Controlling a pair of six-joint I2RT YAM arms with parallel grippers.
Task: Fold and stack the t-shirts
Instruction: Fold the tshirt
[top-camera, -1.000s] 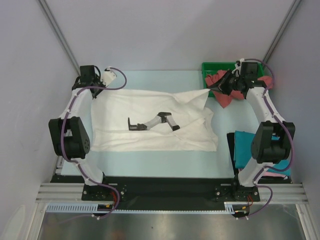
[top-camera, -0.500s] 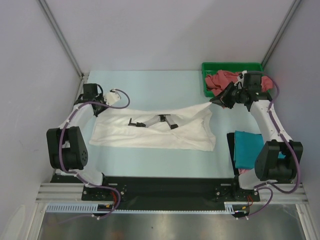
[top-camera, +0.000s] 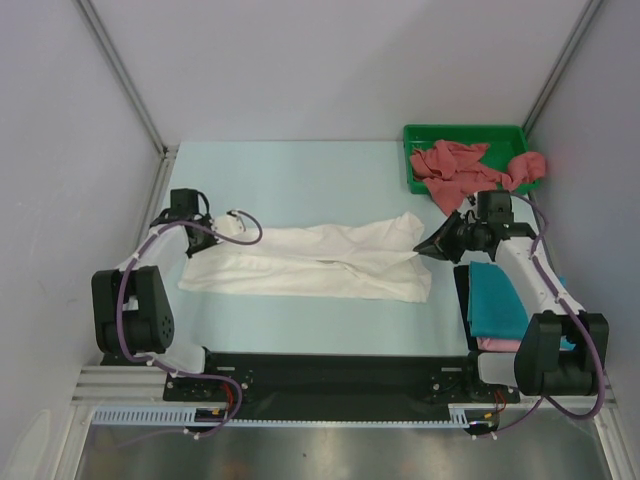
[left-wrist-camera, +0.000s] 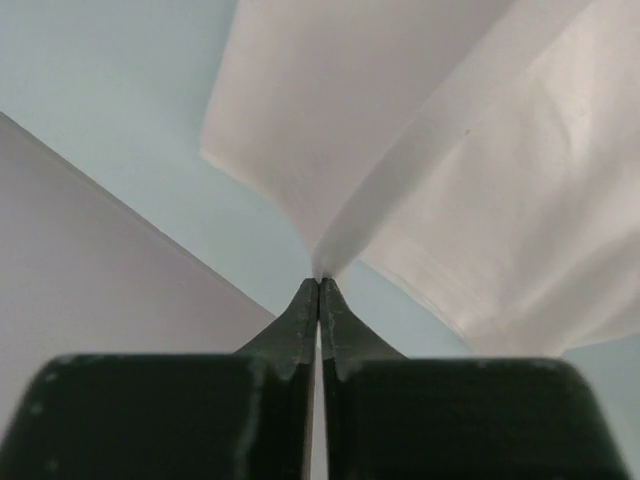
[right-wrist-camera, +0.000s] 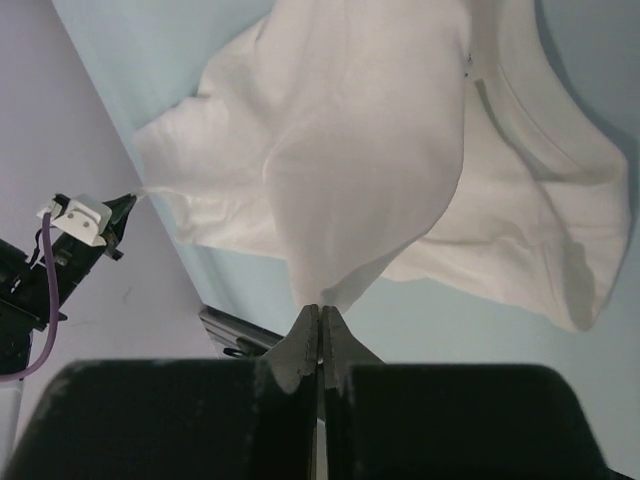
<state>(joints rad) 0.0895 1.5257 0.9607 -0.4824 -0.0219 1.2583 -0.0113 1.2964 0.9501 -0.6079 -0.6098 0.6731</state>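
The white t-shirt (top-camera: 310, 262) lies across the table's middle, its far half folded over toward the near edge. My left gripper (top-camera: 213, 228) is shut on its left far corner (left-wrist-camera: 320, 262). My right gripper (top-camera: 430, 245) is shut on its right far corner (right-wrist-camera: 322, 292), and the cloth hangs stretched between them. Dusty red shirts (top-camera: 455, 172) are heaped in and over the green tray (top-camera: 415, 135). A folded teal shirt (top-camera: 495, 300) lies at the right on a pink one (top-camera: 500, 344).
The tray stands at the back right corner. Grey walls close in the left, right and back. The black base rail (top-camera: 320, 375) runs along the near edge.
Both grippers have pulled the shirt's far edge toward the near side, folding the shirt in half. A grey and black print seen on the shirt earlier is now covered.
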